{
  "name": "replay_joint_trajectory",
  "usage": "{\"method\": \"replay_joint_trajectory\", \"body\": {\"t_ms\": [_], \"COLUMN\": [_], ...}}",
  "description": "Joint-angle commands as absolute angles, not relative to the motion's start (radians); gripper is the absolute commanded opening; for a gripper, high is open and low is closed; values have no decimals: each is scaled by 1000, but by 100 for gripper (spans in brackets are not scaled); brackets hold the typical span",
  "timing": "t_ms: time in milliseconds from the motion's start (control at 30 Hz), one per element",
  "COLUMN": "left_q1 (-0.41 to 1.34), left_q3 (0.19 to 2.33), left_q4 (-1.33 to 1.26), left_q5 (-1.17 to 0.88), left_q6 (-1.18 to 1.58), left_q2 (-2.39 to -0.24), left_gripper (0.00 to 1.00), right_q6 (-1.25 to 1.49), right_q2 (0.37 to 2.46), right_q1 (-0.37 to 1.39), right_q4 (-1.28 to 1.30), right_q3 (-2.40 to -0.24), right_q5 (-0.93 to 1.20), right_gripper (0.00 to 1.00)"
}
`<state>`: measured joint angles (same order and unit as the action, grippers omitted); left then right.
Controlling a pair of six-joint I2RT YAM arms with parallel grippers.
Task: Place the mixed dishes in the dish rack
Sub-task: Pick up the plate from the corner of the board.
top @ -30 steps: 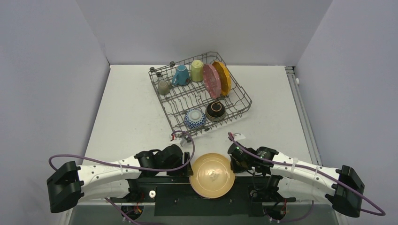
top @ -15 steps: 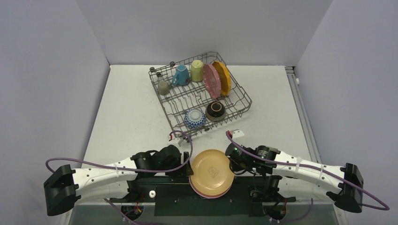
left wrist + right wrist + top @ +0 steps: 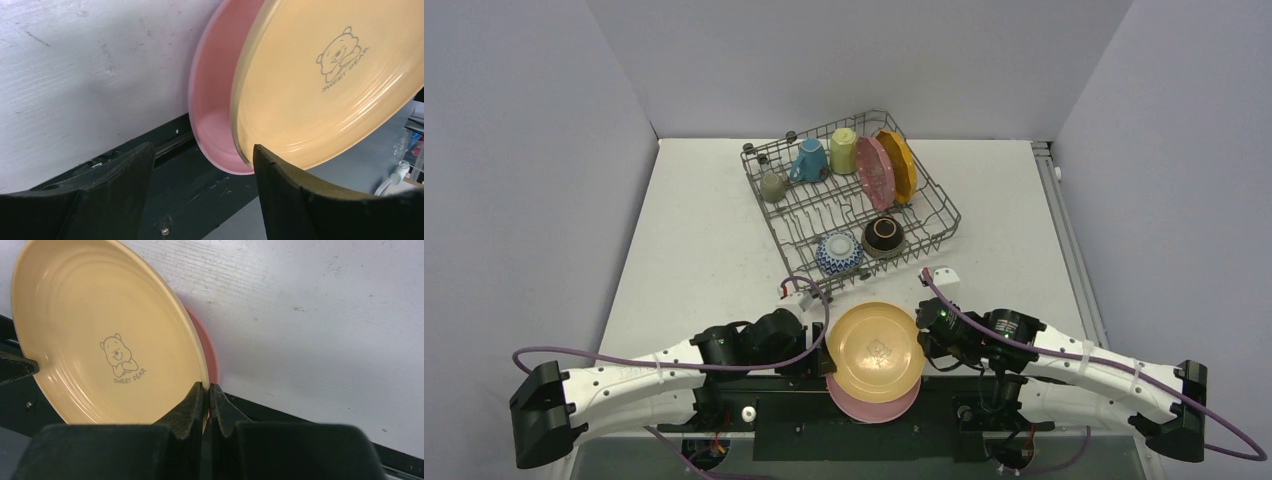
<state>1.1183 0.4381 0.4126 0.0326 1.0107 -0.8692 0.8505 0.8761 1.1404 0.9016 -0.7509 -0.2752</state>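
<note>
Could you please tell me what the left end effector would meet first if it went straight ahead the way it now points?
Most likely the near rim of the yellow plate, held by the right end effector; the light pink plate lies just behind it. Depth is unclear.

- A white table (image 3: pixel 694 230) is lying flat under even, diffuse light, its surface showing faint scuffs.
- A plain back wall (image 3: pixel 854 60), left wall (image 3: pixel 524 180) and right wall (image 3: pixel 1174 180), all pale grey-lilac, are enclosing the table.
- A metal rail (image 3: pixel 1067 230) is running along the table's right edge.
</note>
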Motion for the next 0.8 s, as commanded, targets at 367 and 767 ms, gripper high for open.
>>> {"method": "replay_joint_trajectory", "body": {"t_ms": [367, 767], "left_q1": [1121, 1120], "left_q3": [506, 487], "left_q4": [351, 241], "left_q5": [-26, -46], "left_q6": [1047, 1127], "left_q2": [-809, -823], "left_gripper": [67, 45], "right_q6": [874, 872], "right_q2": [816, 817], "right_q1": [1147, 1147], "right_q4": [877, 859], "right_q3": [-828, -833], "right_q5": [-265, -263], "right_gripper": [0, 0]}}
